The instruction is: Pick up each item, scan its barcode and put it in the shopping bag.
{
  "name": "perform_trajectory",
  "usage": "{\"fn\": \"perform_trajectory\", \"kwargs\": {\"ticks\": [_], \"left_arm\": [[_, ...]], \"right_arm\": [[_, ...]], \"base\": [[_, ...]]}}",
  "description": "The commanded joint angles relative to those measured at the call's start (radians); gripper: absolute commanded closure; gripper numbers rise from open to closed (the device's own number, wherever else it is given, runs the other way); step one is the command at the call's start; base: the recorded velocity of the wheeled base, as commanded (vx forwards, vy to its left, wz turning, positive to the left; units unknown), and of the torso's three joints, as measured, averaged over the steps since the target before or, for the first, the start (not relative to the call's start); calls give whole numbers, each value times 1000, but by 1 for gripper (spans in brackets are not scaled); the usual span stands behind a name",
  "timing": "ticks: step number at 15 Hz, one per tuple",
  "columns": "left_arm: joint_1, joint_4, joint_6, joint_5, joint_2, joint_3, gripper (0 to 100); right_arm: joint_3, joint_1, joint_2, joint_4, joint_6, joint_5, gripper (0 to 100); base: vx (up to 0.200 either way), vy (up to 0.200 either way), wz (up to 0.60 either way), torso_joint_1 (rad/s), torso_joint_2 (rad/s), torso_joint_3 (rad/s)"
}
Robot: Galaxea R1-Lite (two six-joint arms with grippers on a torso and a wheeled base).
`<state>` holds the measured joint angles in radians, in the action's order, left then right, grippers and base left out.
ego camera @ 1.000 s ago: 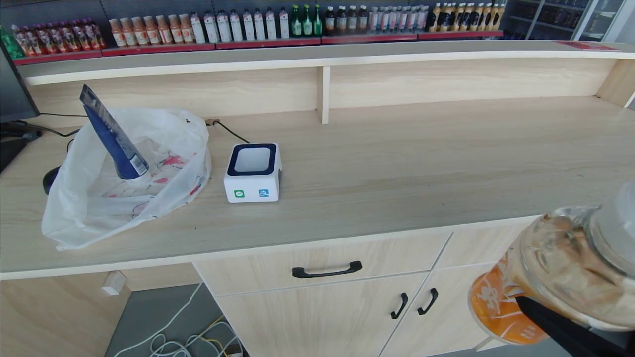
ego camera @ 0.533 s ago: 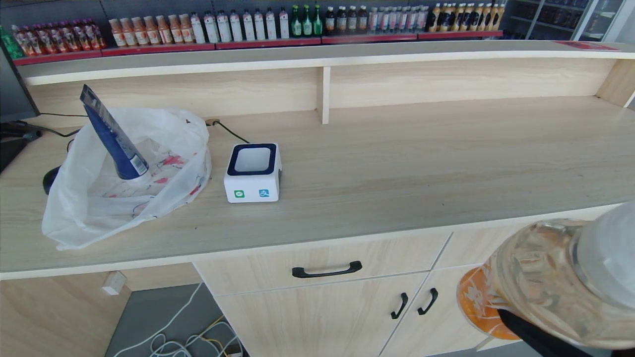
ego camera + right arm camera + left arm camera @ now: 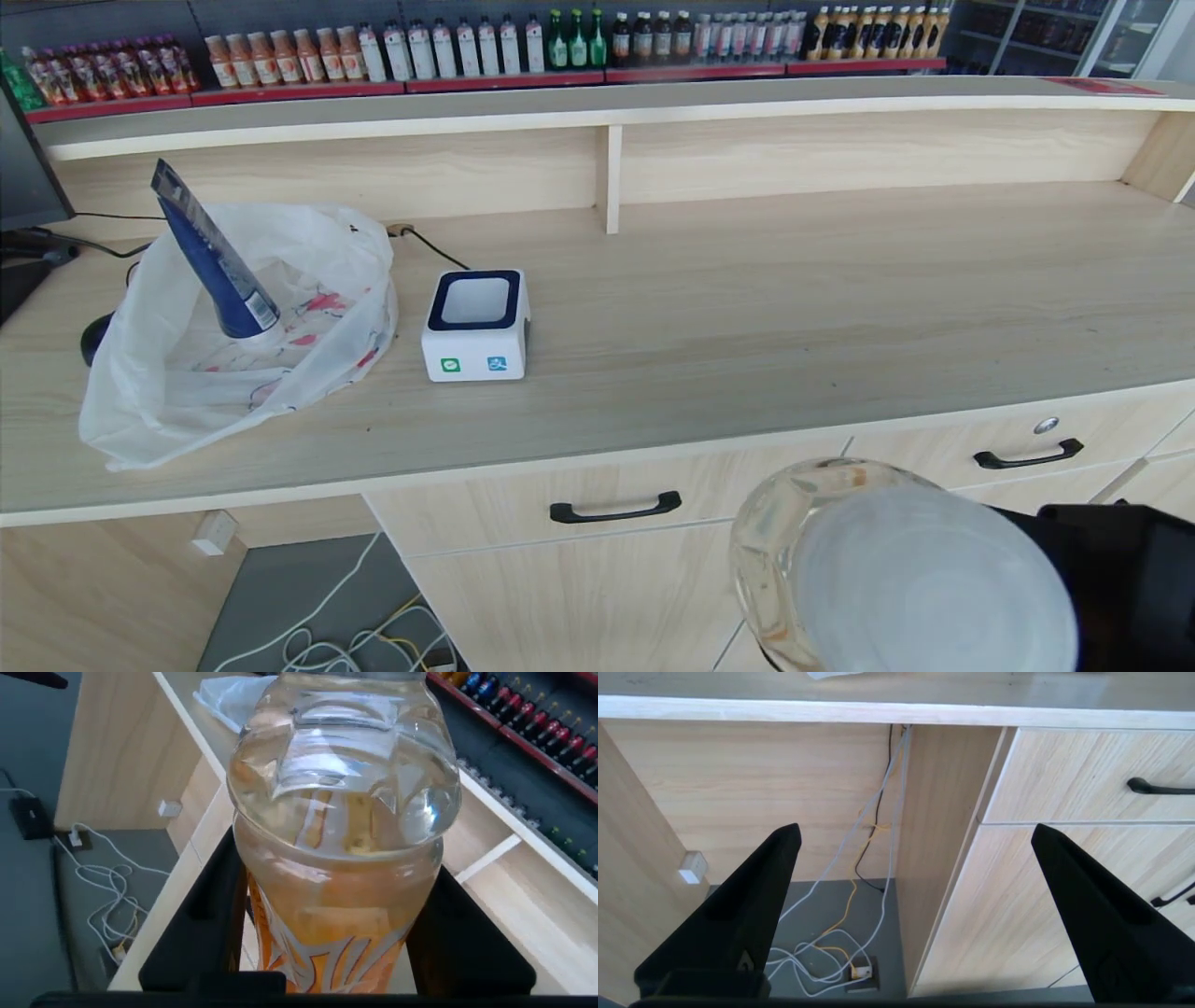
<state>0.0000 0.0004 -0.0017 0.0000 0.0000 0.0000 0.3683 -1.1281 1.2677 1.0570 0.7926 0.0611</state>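
Swung in from the right edge toward the lower middle of the head view, the jar [image 3: 896,579] now points its pale lid at the camera, where before its side and orange label showed; nothing on the counter has shifted. It is nearest of all, at the lower right of the frame, out in front of the drawer fronts and below the counter's edge. The right gripper [image 3: 341,929] is clamped on it, one black finger on each flank low on the body. A grip by the sides, I judge, leaves most of the label free to be turned to the reader. The left gripper [image 3: 906,919] hangs with its fingers spread wide and nothing between them, low before the cupboard opening and the floor cables [image 3: 831,952], likely parked out of the way. Farther back, the counter [image 3: 747,308] carries the scanner [image 3: 476,322] left of centre, window facing up, so a barcode would have to be held over it. Just left of that the shopping bag [image 3: 140,401] slumps open, a blue tube [image 3: 215,257] standing tilted inside. Rows of bottles [image 3: 560,42] line the shelf along the top edge
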Motion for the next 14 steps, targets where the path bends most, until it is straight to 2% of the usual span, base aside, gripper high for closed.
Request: {"fn": "perform_trajectory", "kwargs": {"ticks": [1, 8, 11, 13, 14], "left_arm": [[0, 1, -1, 0, 0, 0, 0], [0, 1, 0, 0, 0, 0, 0], [0, 0, 0, 0, 0, 0, 0], [0, 1, -1, 0, 0, 0, 0], [0, 0, 0, 0, 0, 0, 0]], "right_arm": [[43, -30, 79, 1, 37, 0, 100], [58, -139, 154, 34, 304, -6, 100], [60, -150, 154, 40, 441, -6, 100], [52, -151, 147, 54, 617, -7, 100], [43, -154, 144, 54, 631, -6, 100]], "base": [[0, 0, 0, 0, 0, 0], [0, 0, 0, 0, 0, 0], [0, 0, 0, 0, 0, 0], [0, 0, 0, 0, 0, 0], [0, 0, 0, 0, 0, 0]]}}
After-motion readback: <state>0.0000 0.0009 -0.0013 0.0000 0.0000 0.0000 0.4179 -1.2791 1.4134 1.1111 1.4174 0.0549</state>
